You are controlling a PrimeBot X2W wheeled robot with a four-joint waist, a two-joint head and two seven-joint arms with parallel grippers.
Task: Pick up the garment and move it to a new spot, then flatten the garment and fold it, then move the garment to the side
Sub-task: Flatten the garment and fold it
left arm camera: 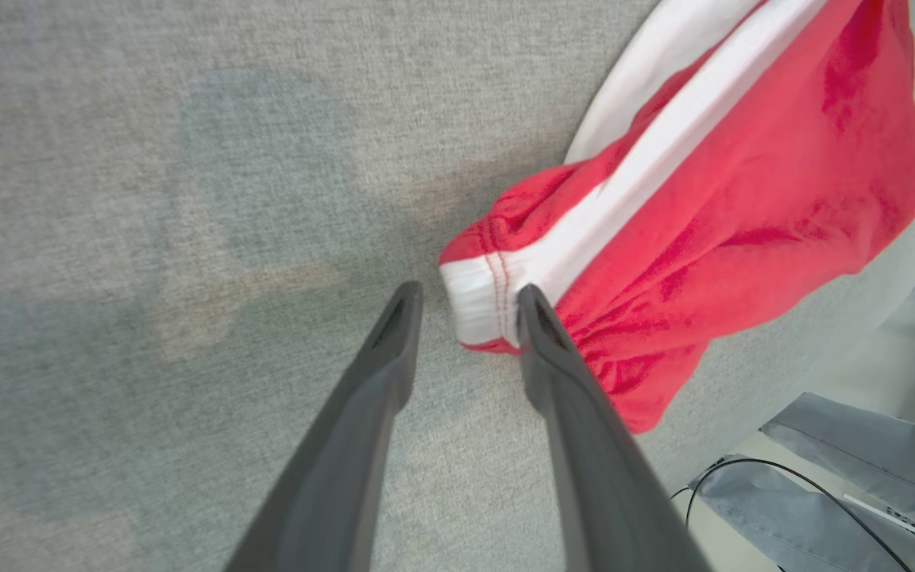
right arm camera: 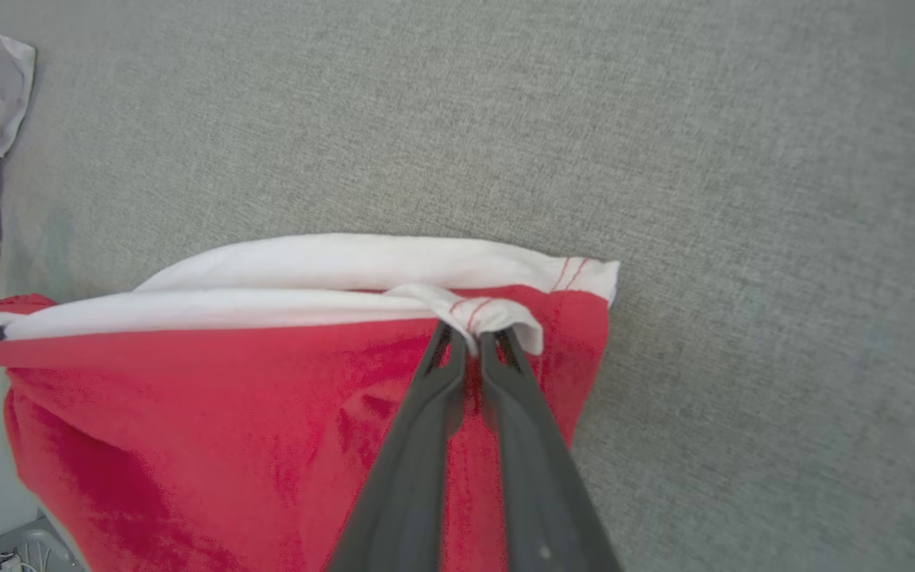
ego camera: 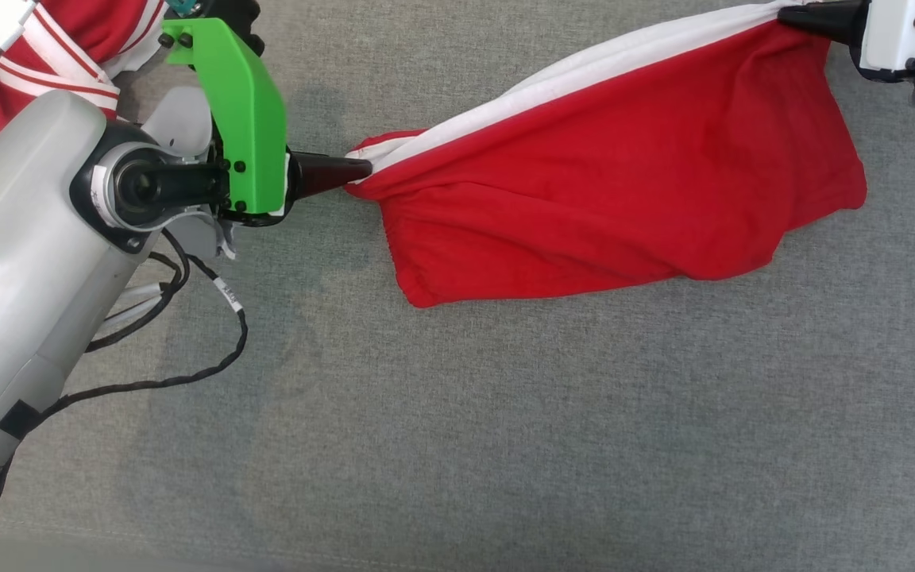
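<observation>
- Garment (ego camera: 624, 183): red knit with a white band along its far edge. It is spread across the middle of the grey fabric surface (ego camera: 505, 437) between the two arms, and its loose red bulk sags toward the robot. Whether that near fold rests on the surface or hangs just above it cannot be told.
- Handling, as judged: light and limp, with no stiffness at all. It bunches wherever pinched and will slump once let go. Neither fragile nor slippery. The best holds are the stitched hem corners, where doubled cloth gives the fingers something to bite.
- Left gripper (left arm camera: 469, 291): fingers spread apart, released. The white hem corner with red stitching sits between the tips, touching one finger and clear of the other. Nothing is pinched.
- Right gripper (right arm camera: 473, 334), farther off at the opposite corner: fingers clenched on a bunched knot of white hem, with cloth wedged between the tips.
- Second red-and-white striped cloth (ego camera: 68, 40): lies at the far left, well apart.
</observation>
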